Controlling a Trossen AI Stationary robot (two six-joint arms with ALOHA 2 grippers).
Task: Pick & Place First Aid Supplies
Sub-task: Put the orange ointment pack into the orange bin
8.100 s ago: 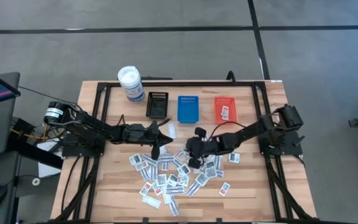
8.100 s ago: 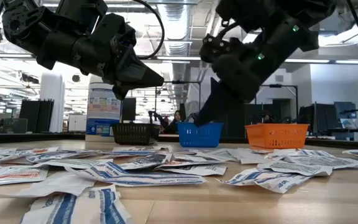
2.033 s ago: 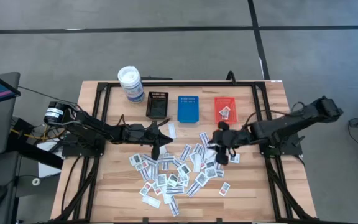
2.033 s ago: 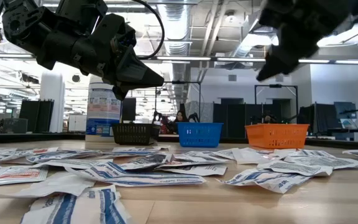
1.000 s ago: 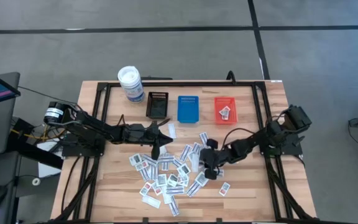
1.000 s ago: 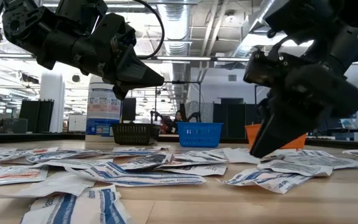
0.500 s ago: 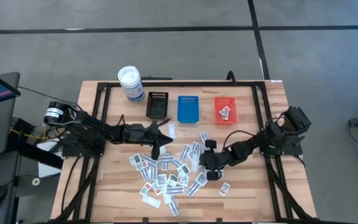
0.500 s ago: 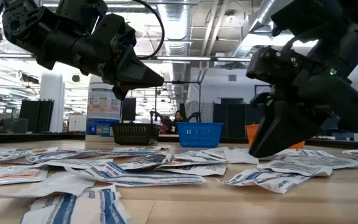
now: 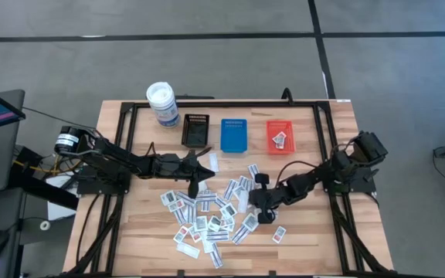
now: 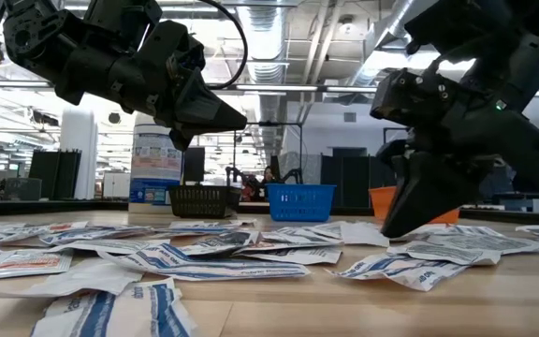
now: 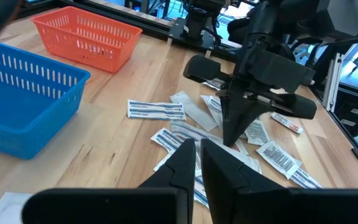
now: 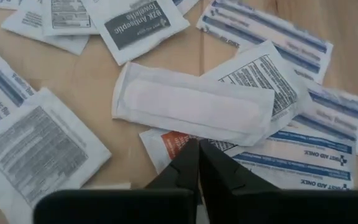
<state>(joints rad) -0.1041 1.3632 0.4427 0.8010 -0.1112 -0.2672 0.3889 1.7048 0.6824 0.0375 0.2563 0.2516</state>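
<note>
Several small white packets, the first aid supplies (image 9: pixel 211 212), lie scattered flat on the wooden table's middle and near part. My right gripper (image 12: pixel 194 152) points down at the pile's right side (image 9: pixel 259 205), fingers shut, tips at a packet with orange-red print (image 12: pixel 174 142) that lies partly under a long plain white packet (image 12: pixel 191 109). My left gripper (image 9: pixel 195 185) hangs still above the pile's left far side, shut with nothing between its fingers (image 11: pixel 197 155). My right gripper has its shut fingertips (image 12: pixel 188 152) down on the orange-red printed packet's edge (image 12: pixel 178 144), coming from above. The packet lies flat on the table among the others. Whether a layer is pinched between the tips, I cannot tell.
Along the far side stand a black tray (image 9: pixel 195 130), a blue tray (image 9: pixel 234 134) and an orange tray (image 9: pixel 280 144) with two packets in it. A white canister (image 9: pixel 161 104) stands far left. Black frame rails (image 9: pixel 126 154) run along both sides.
My right gripper has stayed tip-down at the pile's right side, with only a slight shift of its wrist. The packets lie as before.
</note>
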